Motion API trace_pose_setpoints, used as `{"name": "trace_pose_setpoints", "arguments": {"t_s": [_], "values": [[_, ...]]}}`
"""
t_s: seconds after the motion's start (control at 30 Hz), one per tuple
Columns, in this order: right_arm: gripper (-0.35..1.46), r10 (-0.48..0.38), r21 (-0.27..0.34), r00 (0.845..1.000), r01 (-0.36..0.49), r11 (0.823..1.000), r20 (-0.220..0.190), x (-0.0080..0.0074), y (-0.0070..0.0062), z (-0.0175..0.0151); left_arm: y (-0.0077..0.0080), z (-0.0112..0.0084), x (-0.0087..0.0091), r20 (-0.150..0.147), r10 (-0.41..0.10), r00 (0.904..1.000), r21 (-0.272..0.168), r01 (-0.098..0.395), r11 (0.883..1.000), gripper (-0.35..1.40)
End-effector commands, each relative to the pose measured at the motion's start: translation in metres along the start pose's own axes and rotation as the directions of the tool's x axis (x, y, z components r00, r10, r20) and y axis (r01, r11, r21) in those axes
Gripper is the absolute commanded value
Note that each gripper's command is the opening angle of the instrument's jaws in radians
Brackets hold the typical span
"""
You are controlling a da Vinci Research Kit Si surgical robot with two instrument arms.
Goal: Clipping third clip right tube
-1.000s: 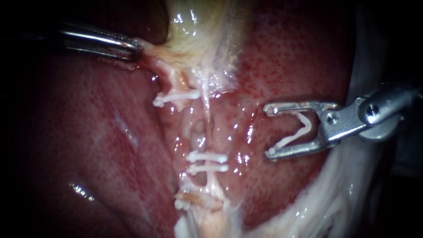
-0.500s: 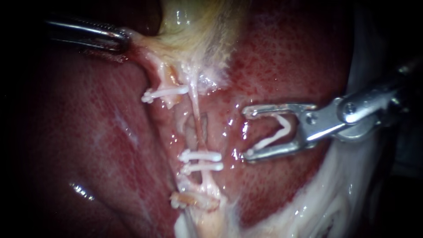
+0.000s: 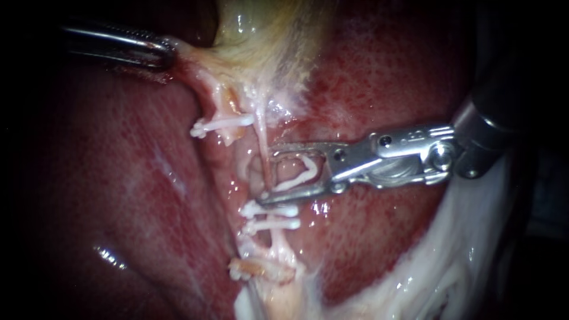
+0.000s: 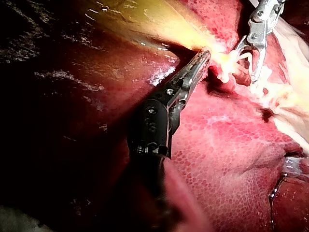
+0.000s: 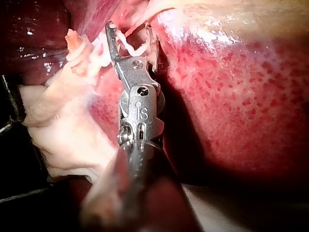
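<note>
Straddling the right tube [image 3: 260, 135] is the pincer of my right instrument [image 3: 268, 173]: it stands wide, one jaw on each side of the tube, and it carries the unclosed white clip [image 3: 299, 172] with a leg against each jaw. The tube runs as a thin pale strand down the raw bed between the gallbladder [image 3: 261, 35] and the liver [image 3: 118, 178]. It crosses the pincer near the tips, just above the two clips [image 3: 271, 209] already closed across it.

Out at the far side, my left instrument [image 3: 166, 53] has its pincer clamped on pale tissue [image 4: 212, 54] at the gallbladder's edge, and I judge this is what holds the strand taut.

I judge the step to be placement, with the closing not yet done. The next move calls for the tube to lie deeper in the clip's throat, not only at the tips. The clip should also sit square across the tube and apart from the nearer closed clip. Only then should I squeeze. From the right wrist view I cannot tell whether the far tip is clear of the tissue behind, so I would check that first
</note>
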Motion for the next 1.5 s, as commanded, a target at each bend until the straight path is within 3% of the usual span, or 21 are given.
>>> {"name": "trace_pose_setpoints", "arguments": {"t_s": [0.03,0.23,0.43,0.57,0.77,1.17,1.3,1.5], "values": [[0.5,0.015,0.012,1.0,-0.015,1.0,-0.02,0.0001,0.0,0.0001,0.0,0.0,0.0,0.0,0.0,1.0,0.0,0.0,1.0,-0.35],[0.5,0.137,0.126,0.979,-0.119,0.985,-0.152,0.0018,-0.0003,0.0005,0.0,0.0001,0.0,0.0,0.0,1.0,0.0,0.0,1.0,-0.35],[0.49,0.196,0.201,0.959,-0.155,0.967,-0.204,0.004,-0.0013,-0.0003,0.0,0.0001,0.0,0.0,0.0,1.0,0.0,0.0,1.0,-0.35],[0.46,0.211,0.215,0.956,-0.167,0.962,-0.205,0.0047,-0.0019,-0.0008,0.0,0.0001,0.0,0.0,0.0,1.0,0.0,0.0,1.0,-0.35],[0.34,0.24,0.224,0.951,-0.194,0.955,-0.197,0.0045,-0.0018,-0.0015,0.0,0.0001,0.0,0.0,0.0,1.0,0.0,0.0,1.0,-0.35],[-0.34,0.298,0.241,0.937,-0.251,0.937,-0.182,0.0045,-0.0017,-0.0026,-0.0002,0.0002,0.0,0.0,0.0,1.0,0.0,0.0,1.0,-0.35],[-0.35,0.38,0.259,0.91,-0.333,0.907,-0.163,0.0044,-0.0018,-0.0028,-0.0002,0.0002,0.0,0.0,0.0,1.0,0.0,0.0,1.0,-0.35],[-0.35,0.376,0.253,0.915,-0.334,0.908,-0.143,0.0043,-0.0018,-0.0026,-0.0003,0.0003,0.0,0.0,0.0,1.0,0.0,0.0,1.0,-0.35]]}}
